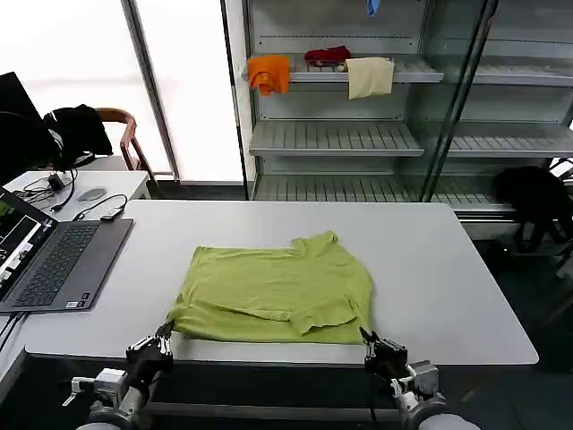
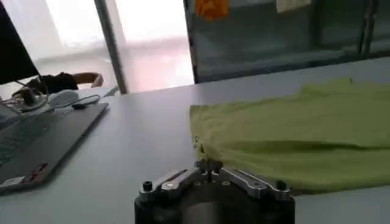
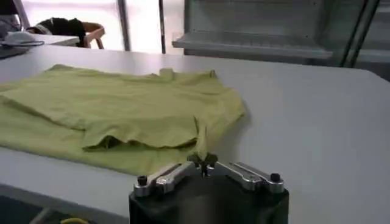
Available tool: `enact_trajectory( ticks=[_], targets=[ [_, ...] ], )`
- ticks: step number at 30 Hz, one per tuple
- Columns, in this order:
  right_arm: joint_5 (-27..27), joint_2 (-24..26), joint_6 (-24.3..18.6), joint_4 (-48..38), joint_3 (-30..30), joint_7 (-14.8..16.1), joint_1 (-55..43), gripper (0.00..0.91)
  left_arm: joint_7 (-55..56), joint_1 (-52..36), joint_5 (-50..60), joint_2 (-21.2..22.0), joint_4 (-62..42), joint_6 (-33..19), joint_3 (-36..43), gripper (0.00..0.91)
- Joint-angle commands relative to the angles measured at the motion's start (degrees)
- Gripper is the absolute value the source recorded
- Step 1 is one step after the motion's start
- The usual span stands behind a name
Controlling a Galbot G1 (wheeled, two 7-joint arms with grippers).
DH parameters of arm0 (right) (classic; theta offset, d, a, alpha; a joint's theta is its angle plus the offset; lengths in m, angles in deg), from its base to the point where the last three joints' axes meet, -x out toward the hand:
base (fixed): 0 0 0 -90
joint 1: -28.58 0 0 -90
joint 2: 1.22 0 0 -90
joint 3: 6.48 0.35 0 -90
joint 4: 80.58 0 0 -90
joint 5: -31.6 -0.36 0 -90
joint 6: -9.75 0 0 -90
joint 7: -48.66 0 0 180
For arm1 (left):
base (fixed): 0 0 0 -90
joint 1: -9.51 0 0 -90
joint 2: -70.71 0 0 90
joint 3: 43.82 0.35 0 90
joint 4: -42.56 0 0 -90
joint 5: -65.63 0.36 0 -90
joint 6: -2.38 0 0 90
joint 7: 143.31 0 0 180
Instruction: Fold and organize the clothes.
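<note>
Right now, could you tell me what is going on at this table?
A two-armed robot is folding a lime T-shirt lying partly folded on the white table. The left gripper is shut on the shirt's near left corner, and the right gripper is shut on its near right corner, both at the table's front edge. A laptop sits to the left.

T-shirt [image 1: 277,291] on table [image 1: 448,269], laptop [image 1: 58,264] left

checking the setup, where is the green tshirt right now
In the head view the lime T-shirt lies partly folded on the white table, near its front edge, right of the laptop, with the left gripper and right gripper at its near corners.
</note>
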Motion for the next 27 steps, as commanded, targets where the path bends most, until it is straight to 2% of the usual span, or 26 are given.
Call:
enact_trajectory(
  ticks=[1,2,11,15,16,19,22,25,27],
  targets=[
    [2.9,0.0,-0.2,0.8,-0.2,-0.5,1.8,0.907,0.1,2.1,0.4,0.2,1.2,-0.5,-0.5,0.836],
    [3.2,0.0,-0.4,0.7,-0.2,-0.5,1.8,0.907,0.8,2.1,0.9,0.3,1.0,-0.4,-0.4,0.907],
    [6.5,-1.2,-3.0,-0.6,3.9,-0.7,-1.8,0.907,4.8,0.3,0.8,0.6,-1.7,-0.5,-3.0,0.907],
    [5.4,-1.8,-2.7,-0.8,5.5,-0.4,-4.5,0.907,4.5,-2.6,-4.5,0.6,-1.7,-0.1,-5.8,0.907],
    [3.7,-1.9,-2.1,-0.9,5.5,-0.2,-6.6,0.907,4.5,-3.0,-5.1,0.6,-1.7,0.1,-5.9,0.907],
    [1.6,-3.5,0.2,-2.1,4.4,-0.1,-11.7,0.907,2.8,-7.8,-8.0,0.3,-2.4,1.2,-5.3,0.907],
    [1.5,-4.9,0.3,-5.5,2.7,-0.1,-17.9,0.907,2.4,-15.3,-12.5,-0.5,-4.6,6.6,-2.9,0.907],
    [0.8,-5.8,0.5,-9.8,1.4,-0.1,-23.3,0.907,2.2,-22.4,-13.0,-1.2,-9.2,7.2,-0.4,0.907],
    [-1.9,-5.8,0.6,-16.6,-0.2,-1.0,-30.3,0.907,1.5,-26.7,-11.9,-2.4,-13.0,7.3,1.6,0.907]
  ],
)
